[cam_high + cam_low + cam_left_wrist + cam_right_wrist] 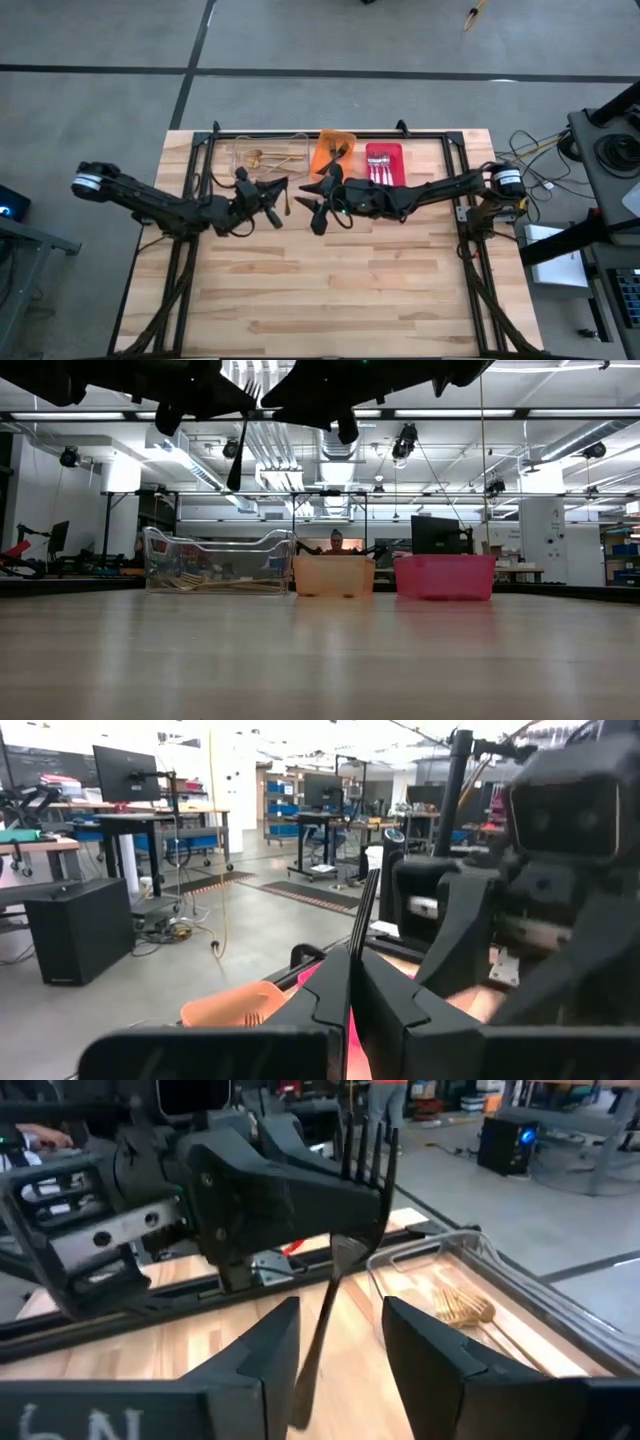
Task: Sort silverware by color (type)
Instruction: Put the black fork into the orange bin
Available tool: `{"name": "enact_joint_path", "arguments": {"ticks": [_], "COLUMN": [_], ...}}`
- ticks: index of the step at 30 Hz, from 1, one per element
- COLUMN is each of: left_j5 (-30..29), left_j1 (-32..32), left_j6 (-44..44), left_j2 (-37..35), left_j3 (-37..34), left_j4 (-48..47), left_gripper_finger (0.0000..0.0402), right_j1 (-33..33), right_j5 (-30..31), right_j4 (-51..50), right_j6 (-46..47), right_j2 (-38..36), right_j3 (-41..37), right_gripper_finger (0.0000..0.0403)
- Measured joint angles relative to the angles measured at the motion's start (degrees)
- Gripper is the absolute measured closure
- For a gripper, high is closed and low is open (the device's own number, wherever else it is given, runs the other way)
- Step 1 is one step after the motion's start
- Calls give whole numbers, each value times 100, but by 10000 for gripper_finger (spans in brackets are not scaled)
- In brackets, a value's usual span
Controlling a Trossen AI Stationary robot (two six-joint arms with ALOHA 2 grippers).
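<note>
A pale wooden table (330, 290) is filling the middle of a grey-floored workshop. At its far edge, from left to right, a clear bin (268, 155) is holding gold utensils (262, 157), an orange bin (333, 152) black ones, and a red bin (384, 164) silver forks (380, 168). Above the table's middle the left gripper (275, 203) is pinching a black fork (345, 1210) with fingers pressed together. Facing it, the right gripper (338, 1345) is standing spread, the fork's handle just beyond its fingertips.
</note>
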Motion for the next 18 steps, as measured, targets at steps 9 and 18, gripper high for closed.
{"name": "enact_joint_path", "arguments": {"ticks": [9, 18], "left_j5": [2, 114], "left_j1": [0, 0], "left_j6": [334, 509], "left_j2": [329, 327], "left_j3": [2, 2], "left_j4": [719, 860], "left_gripper_finger": [401, 401], "right_j1": [227, 408], "right_j5": [885, 1089], "right_j4": [306, 910], "right_j6": [-324, -774], "right_j2": [321, 506], "right_j3": [1, 4], "right_gripper_finger": [246, 258]}}
